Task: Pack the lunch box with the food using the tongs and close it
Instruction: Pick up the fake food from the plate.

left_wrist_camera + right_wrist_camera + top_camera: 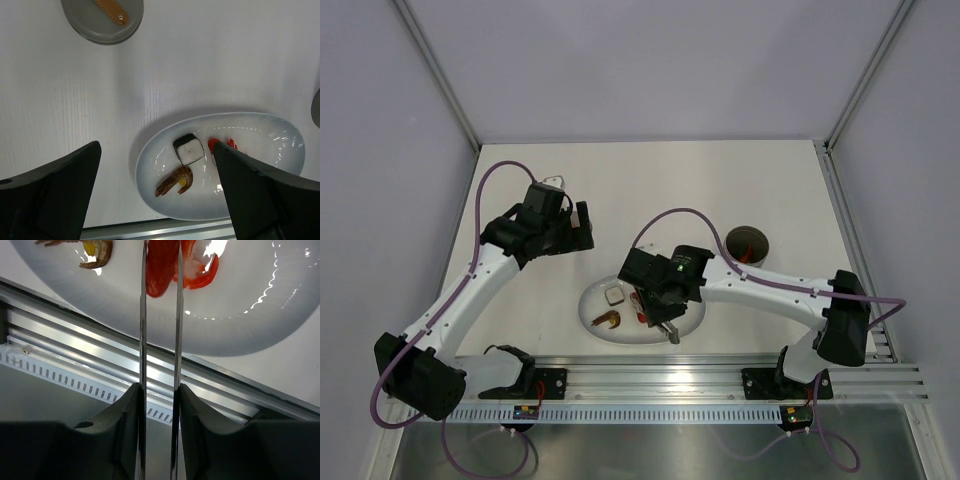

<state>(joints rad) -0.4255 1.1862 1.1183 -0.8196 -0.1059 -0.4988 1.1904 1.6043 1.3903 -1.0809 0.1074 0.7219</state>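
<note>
My right gripper (pixel 160 390) (pixel 662 298) is shut on the tongs (pixel 143 340), pressing their two thin silver arms close together. The arms stand on either side of a red sausage (pixel 160 265) on the white plate (pixel 240 290) and touch it. A red clawed piece (pixel 202 271) lies beside it. A shrimp (pixel 175 181) and a dark-wrapped white square (pixel 190 149) lie on the plate's left part. The lunch box (pixel 748 243) stands open behind the right arm. Its grey lid (pixel 102 17) lies on the table. My left gripper (pixel 156 150) (pixel 582 228) hovers open and empty.
The oval plate (pixel 588 300) sits close to the table's near edge, right behind the metal rail (pixel 650 375). Grey walls close in the table on three sides.
</note>
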